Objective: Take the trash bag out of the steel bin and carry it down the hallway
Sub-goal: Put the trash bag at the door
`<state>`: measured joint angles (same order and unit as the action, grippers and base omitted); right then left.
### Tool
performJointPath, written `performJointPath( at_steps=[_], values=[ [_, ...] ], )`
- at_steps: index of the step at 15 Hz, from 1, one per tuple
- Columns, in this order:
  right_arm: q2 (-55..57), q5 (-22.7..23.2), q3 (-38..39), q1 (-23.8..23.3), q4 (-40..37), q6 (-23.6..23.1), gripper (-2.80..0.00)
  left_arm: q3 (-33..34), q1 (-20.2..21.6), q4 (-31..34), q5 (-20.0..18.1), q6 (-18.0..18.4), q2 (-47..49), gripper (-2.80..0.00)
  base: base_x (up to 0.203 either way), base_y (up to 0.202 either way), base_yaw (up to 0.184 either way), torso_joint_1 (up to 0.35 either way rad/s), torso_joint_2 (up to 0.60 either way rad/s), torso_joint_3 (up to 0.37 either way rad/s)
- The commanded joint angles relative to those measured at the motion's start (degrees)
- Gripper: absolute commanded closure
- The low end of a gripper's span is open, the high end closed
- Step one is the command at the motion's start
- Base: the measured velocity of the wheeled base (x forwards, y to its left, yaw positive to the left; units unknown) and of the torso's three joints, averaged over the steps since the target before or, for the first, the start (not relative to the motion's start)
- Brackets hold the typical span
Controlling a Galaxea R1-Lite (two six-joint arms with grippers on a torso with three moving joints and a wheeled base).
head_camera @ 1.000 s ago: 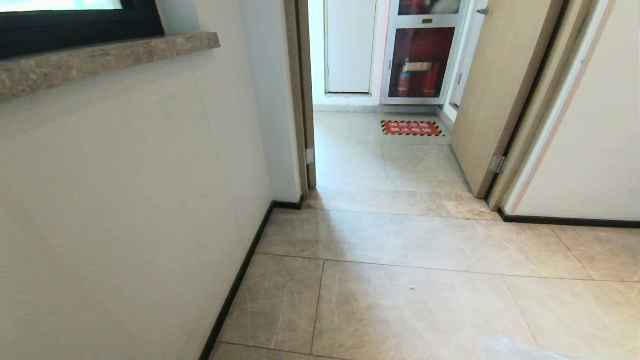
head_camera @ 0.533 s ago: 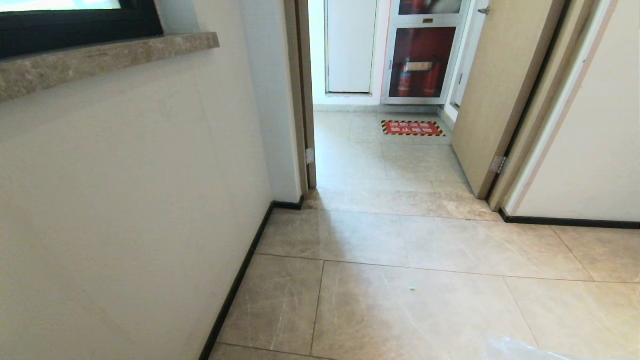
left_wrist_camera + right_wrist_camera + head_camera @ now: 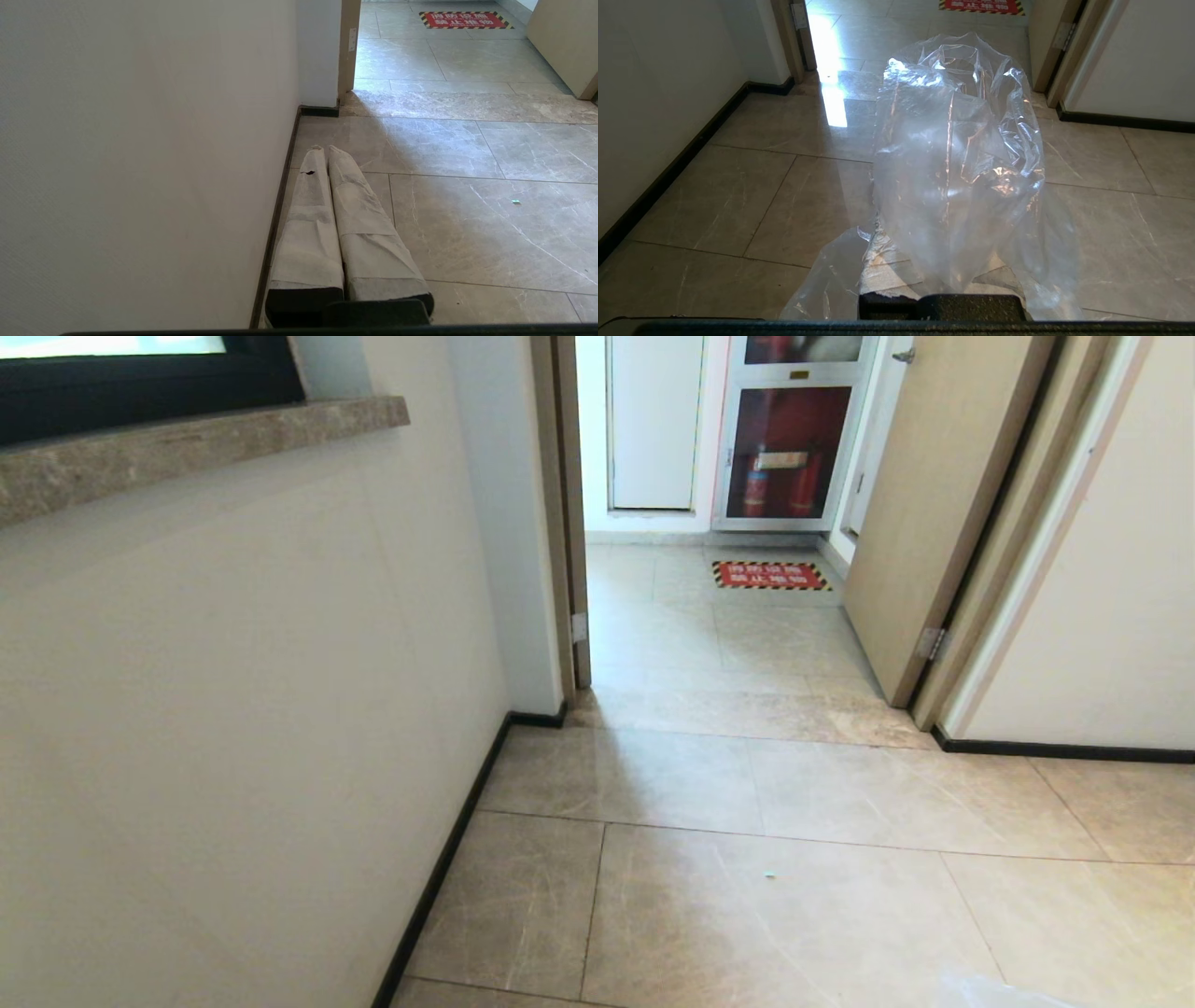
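Nothing much has moved since the earlier frames: head view holds the same stretch of hallway (image 3: 747, 784), only the sliver of clear plastic at the bottom edge has slipped a bit lower. Trash bag (image 3: 957, 154) drapes forward from the right end effector (image 3: 941, 298), whose wrapped fingers are pressed together, pinching the bag's film; bag looks billowed and mostly see-through. Left end effector (image 3: 334, 219) is pressed together with nothing in it, hanging near the baseboard (image 3: 280, 196) beside the wall. Steel bin not in view. Step in hand, judged: carry phase, bag already out. Next move likely calls for driving on toward the open doorway (image 3: 709, 616), keeping the pinch firm and the bag clear of the door frame.
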<state>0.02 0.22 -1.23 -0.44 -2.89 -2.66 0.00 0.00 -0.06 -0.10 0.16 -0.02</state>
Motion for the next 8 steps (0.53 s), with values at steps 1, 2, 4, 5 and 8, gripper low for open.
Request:
performJointPath(
  at_steps=[1,2,4,5,8],
  values=[
    [-0.02,0.04,0.0,0.0,-0.01,-0.06,0.0,0.0,0.0,-0.03,0.01,0.02,0.02,0.0,0.0,0.0,0.0,0.0,0.0,0.0],
    [-0.02,0.04,0.0,0.0,-0.01,-0.06,0.0,0.0,0.0,-0.01,0.01,0.02,0.02,0.0,0.0,0.0,0.0,0.0,0.0,0.0],
    [-0.02,-0.31,-0.09,-0.07,-0.19,0.45,0.0,0.0,0.0,0.04,0.01,0.02,0.02,0.0,0.0,0.0,0.0,0.0,0.0,0.0],
    [-0.02,-0.31,-0.09,-0.09,-0.19,0.38,0.0,0.0,0.0,0.03,0.01,0.02,0.02,0.0,0.0,0.0,0.0,0.0,0.0,0.0],
    [-0.02,-0.31,-0.09,-0.09,-0.19,0.46,0.0,0.0,0.0,-0.03,0.01,0.02,0.02,0.0,0.0,0.0,0.0,0.0,0.0,0.0]
  ],
)
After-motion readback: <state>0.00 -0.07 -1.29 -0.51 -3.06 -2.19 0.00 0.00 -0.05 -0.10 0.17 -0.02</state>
